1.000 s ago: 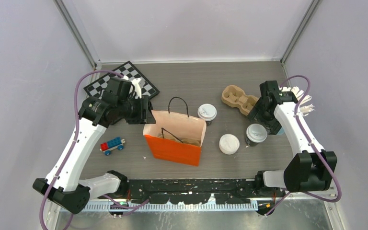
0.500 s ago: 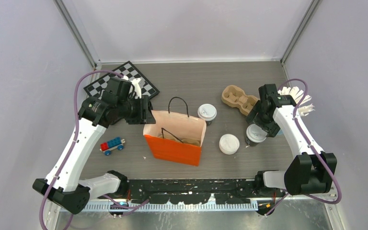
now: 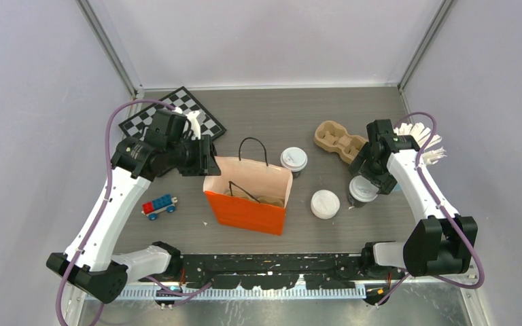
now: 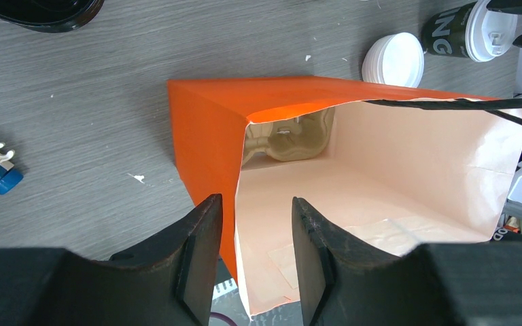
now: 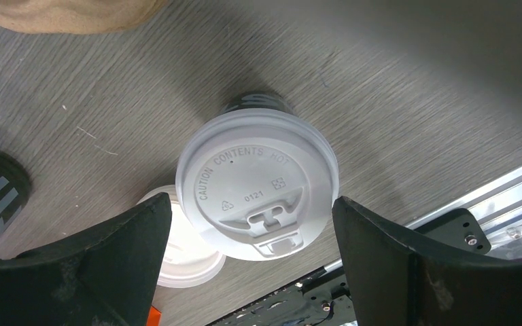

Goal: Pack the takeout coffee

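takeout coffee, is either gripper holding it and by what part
Nothing holds it. The right gripper is open around the takeout coffee, a finger on each side of its lid with gaps. The left gripper straddles the orange bag's rim.

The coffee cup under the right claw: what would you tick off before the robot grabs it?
1. Right gripper open wide: ok.
2. Takeout coffee centred between its fingers: ok.
3. Cup upright, lid on: ok.
4. Orange bag standing, mouth open: ok.
5. Left gripper firmly holding the bag's wall: no; its jaws straddle the wall with a gap.
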Robot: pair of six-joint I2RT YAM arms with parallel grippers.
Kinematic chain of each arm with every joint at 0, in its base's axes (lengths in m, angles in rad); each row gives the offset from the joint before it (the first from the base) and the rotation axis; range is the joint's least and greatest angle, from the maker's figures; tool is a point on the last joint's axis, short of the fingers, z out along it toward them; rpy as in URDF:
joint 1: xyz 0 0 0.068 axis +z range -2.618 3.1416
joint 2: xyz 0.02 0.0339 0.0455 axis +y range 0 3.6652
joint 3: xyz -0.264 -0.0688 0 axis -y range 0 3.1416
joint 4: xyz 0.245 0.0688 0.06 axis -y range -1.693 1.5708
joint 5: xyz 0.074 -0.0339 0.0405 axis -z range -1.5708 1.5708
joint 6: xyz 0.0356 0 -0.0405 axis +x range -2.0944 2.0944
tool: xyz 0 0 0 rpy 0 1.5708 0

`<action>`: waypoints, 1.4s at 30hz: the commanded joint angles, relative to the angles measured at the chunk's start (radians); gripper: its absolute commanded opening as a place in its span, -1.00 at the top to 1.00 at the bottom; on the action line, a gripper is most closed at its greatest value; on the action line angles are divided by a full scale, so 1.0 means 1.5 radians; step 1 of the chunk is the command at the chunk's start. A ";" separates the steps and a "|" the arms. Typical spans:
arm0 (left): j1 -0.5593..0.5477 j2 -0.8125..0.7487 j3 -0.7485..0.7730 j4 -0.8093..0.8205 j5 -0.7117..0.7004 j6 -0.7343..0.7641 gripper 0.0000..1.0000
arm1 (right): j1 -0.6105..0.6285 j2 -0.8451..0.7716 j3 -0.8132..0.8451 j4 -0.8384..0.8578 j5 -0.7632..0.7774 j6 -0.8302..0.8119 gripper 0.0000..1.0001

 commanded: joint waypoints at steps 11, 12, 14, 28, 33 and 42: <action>-0.001 -0.005 0.009 0.010 -0.006 0.007 0.13 | 0.000 -0.009 -0.026 0.018 -0.001 0.024 -0.84; -0.001 -0.004 0.010 0.010 -0.005 0.007 0.13 | -0.001 -0.009 -0.027 0.019 -0.001 0.024 -0.84; -0.001 -0.002 0.009 0.011 -0.005 0.008 0.13 | 0.000 -0.009 -0.029 0.020 0.000 0.023 -0.80; -0.001 -0.007 0.010 0.014 -0.009 0.003 0.06 | 0.002 -0.013 0.011 0.009 -0.038 -0.011 -0.49; -0.001 -0.008 0.006 0.013 -0.016 -0.010 -0.06 | 0.032 -0.023 0.080 -0.037 -0.032 -0.035 -0.48; -0.001 -0.006 0.027 -0.004 -0.025 -0.014 -0.35 | 0.138 -0.021 0.262 -0.131 -0.020 -0.046 -0.48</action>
